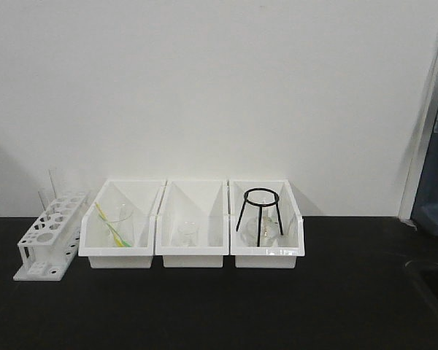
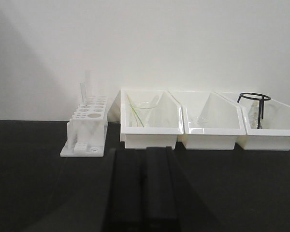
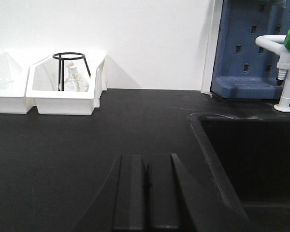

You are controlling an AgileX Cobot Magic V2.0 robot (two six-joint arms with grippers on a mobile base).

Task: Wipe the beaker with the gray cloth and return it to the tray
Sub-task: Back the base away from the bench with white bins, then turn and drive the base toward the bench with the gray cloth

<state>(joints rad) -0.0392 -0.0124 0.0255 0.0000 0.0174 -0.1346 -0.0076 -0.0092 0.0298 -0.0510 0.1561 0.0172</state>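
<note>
The gray cloth is out of view in every frame. A clear glass beaker (image 1: pixel 119 224) holding yellow and green rods stands in the left white bin (image 1: pixel 95 251). A smaller clear glass vessel (image 1: pixel 187 233) sits in the middle bin (image 1: pixel 193 251); I cannot tell which of the two is the task's beaker. My left gripper (image 2: pixel 144 149) hovers low over the black counter in front of the left bin, fingers pressed together with nothing between them. My right gripper (image 3: pixel 146 155) is likewise shut and empty, over bare counter beside the sink. Neither gripper shows in the front view.
A white test-tube rack (image 1: pixel 50 237) stands left of the bins. The right bin (image 1: pixel 292 251) holds a black tripod ring (image 1: pixel 261 215) over a glass flask. A black sink (image 3: pixel 251 159) drops away at the right, with a white tap (image 3: pixel 285 72) and blue pegboard (image 3: pixel 246 48) behind it.
</note>
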